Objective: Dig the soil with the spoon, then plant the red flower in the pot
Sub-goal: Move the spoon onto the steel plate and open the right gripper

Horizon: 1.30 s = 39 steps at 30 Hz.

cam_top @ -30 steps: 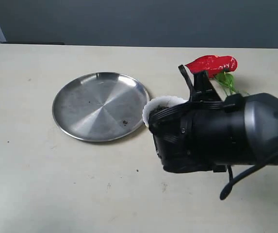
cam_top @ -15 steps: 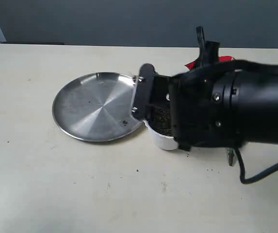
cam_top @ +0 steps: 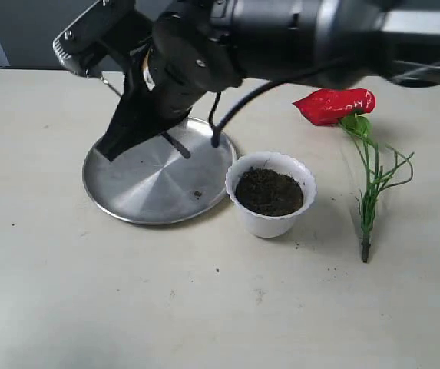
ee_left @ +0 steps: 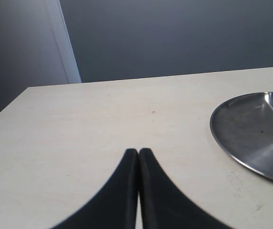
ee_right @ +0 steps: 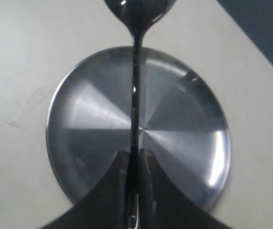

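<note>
A round steel plate [cam_top: 158, 171] lies flat on the pale table [cam_top: 89, 292], right under the right claw [ee_right: 134, 160], which hangs over its middle; the plate's brushed surface shows wedge-shaped glints and a few dark crumbs near one edge. More dark specks dot the table close by. A dark grey wall [ee_left: 174, 38] rises behind the table's far edge, with a lighter vertical strip [ee_left: 62, 43] beyond the left claw [ee_left: 138, 157]
</note>
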Tool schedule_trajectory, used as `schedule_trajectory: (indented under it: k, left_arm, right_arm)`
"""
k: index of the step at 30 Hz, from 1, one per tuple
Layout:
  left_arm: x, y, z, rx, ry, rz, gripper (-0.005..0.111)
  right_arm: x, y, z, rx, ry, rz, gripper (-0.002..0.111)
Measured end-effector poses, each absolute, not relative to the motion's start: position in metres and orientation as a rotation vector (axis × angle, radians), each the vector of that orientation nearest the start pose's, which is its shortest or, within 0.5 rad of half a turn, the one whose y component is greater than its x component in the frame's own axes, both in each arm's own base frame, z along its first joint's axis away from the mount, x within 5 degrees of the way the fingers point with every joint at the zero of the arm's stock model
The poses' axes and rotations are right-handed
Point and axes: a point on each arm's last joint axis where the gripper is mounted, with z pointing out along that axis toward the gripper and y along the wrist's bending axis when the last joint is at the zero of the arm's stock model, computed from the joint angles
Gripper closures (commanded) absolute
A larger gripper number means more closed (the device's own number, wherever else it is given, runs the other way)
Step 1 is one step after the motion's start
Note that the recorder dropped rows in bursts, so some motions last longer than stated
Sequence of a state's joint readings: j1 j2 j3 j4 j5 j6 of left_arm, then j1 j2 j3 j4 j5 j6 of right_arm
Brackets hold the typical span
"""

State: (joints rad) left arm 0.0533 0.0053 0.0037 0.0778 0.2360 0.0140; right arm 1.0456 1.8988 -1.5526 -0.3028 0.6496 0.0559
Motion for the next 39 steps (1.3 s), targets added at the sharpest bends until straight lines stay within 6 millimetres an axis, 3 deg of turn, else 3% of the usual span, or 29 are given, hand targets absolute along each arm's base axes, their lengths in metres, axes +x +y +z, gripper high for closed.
schedule_trajectory:
  k: [2, 7, 13, 22, 30, 39]
  left_arm:
    - [0.056, 0.005, 0.19, 0.018, 1.729, 0.121, 0.106]
    - [0.056, 0.005, 0.19, 0.018, 1.729, 0.121, 0.106]
    - [0.056, 0.005, 0.19, 0.018, 1.729, 0.121, 0.106]
    - [0.056, 0.005, 0.19, 0.018, 1.729, 0.121, 0.106]
    - [0.056, 0.005, 0.19, 0.018, 1.729, 0.121, 0.106]
    - [0.056, 0.005, 0.19, 0.018, 1.729, 0.121, 0.106]
  right_arm:
    - [0.237, 0.376, 0.249, -1.403, 2.076, 0.155, 0.109]
    - [0.269, 0.394, 0.181, -1.434, 2.283, 0.195, 0.109]
    - [0.295, 0.388, 0.149, -1.38, 2.408, 0.206, 0.109]
    - [0.303, 0.391, 0.144, -1.336, 2.362, 0.242, 0.109]
    - [0.303, 0.391, 0.145, -1.338, 2.355, 0.243, 0.085]
    - [0.299, 0.386, 0.147, -1.371, 2.407, 0.212, 0.082]
